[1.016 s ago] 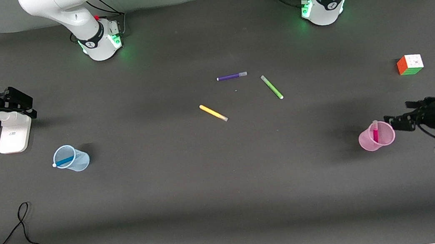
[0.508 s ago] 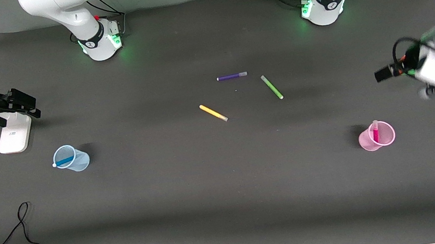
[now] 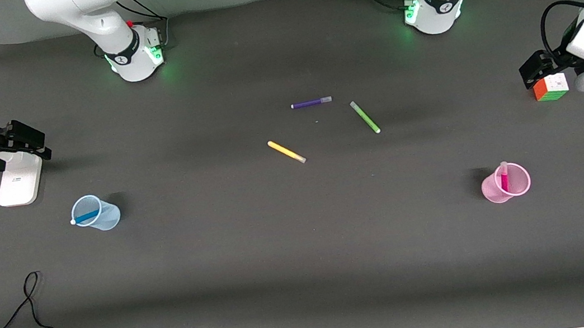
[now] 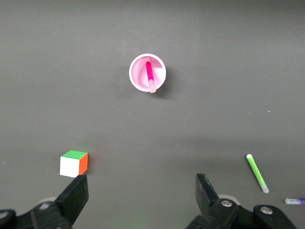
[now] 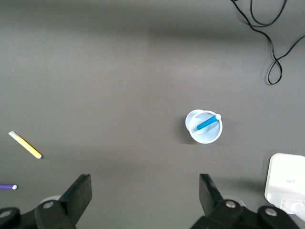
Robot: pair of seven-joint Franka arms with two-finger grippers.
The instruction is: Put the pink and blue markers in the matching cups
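The pink marker [image 3: 504,176] stands inside the pale pink cup [image 3: 490,190] near the left arm's end of the table. Both show in the left wrist view, the marker [image 4: 149,75] in the cup [image 4: 139,76]. The blue marker [image 3: 85,216] leans inside the pale blue cup [image 3: 109,218] near the right arm's end, and both show in the right wrist view, the marker [image 5: 205,123] in the cup [image 5: 209,137]. My left gripper [image 3: 530,73] is open and empty, up beside the colour cube, its jaws wide apart [image 4: 141,183]. My right gripper [image 3: 32,140] is open and empty over a white block, its jaws wide apart [image 5: 145,181].
A purple marker [image 3: 311,103], a green marker [image 3: 365,116] and a yellow marker [image 3: 286,151] lie mid-table. A colour cube [image 3: 550,87] sits at the left arm's end. A white block [image 3: 19,180] lies at the right arm's end. A black cable [image 3: 37,327] loops near the front camera.
My left gripper has lifted away from beside the pink cup and moved toward the bases, to beside the colour cube. The right arm has barely moved. Markers and cups are unchanged.
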